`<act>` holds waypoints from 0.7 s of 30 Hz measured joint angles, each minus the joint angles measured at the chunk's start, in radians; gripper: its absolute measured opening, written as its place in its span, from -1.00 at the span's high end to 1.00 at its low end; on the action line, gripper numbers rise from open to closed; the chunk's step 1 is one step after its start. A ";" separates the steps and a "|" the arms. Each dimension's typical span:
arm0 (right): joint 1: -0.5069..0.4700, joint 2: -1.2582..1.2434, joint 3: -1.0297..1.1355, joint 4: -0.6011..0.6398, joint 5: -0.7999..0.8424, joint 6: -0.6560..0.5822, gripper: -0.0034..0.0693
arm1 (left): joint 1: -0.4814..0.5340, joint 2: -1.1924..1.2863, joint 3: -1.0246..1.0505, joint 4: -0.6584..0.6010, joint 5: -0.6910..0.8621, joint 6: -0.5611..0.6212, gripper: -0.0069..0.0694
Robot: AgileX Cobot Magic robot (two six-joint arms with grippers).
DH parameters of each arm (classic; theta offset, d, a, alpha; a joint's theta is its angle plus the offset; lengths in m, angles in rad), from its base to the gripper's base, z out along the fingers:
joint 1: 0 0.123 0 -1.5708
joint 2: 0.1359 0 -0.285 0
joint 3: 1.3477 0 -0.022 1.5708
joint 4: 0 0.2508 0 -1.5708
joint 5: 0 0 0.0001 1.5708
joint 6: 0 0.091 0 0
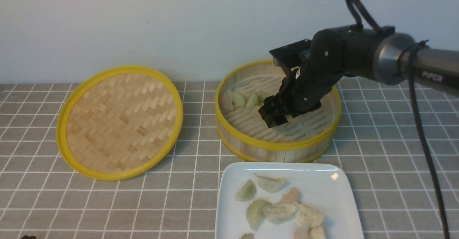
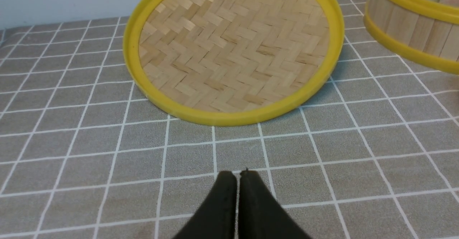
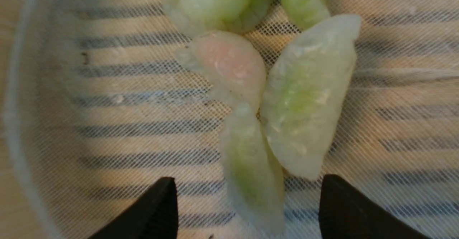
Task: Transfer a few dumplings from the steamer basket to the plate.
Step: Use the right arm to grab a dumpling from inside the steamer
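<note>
The steamer basket [image 1: 276, 145] stands at centre right, with several pale green dumplings [image 1: 238, 99] on its left side. My right gripper [image 1: 272, 115] is down inside the basket, open and empty. In the right wrist view its fingertips [image 3: 161, 203] straddle a slim green dumpling [image 3: 251, 167] on the whitish liner, with a larger green one [image 3: 308, 95] and a pinkish one [image 3: 226, 66] just beyond. The white plate [image 1: 233, 181] in front holds several dumplings [image 1: 279, 210]. My left gripper [image 2: 236, 176] is shut and empty above the cloth.
The flat woven lid [image 1: 120, 120] lies left of the basket; it also shows in the left wrist view [image 2: 233, 48]. The basket's wall [image 2: 412, 31] shows at that view's edge. A grey checked cloth [image 1: 179, 196] covers the table.
</note>
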 joint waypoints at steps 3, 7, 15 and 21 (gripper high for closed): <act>0.003 0.033 0.000 -0.002 -0.042 0.003 -0.41 | 0.000 0.000 0.000 0.000 0.000 0.000 0.83; 0.010 0.049 -0.001 -0.008 -0.081 0.012 -0.37 | 0.000 0.000 0.000 0.000 0.000 0.000 0.83; 0.013 0.053 -0.005 -0.033 -0.077 0.015 0.39 | 0.000 0.000 0.000 0.000 0.000 0.000 0.83; 0.013 0.052 -0.024 -0.034 -0.016 0.016 0.39 | 0.000 0.000 0.000 0.000 0.000 0.000 0.83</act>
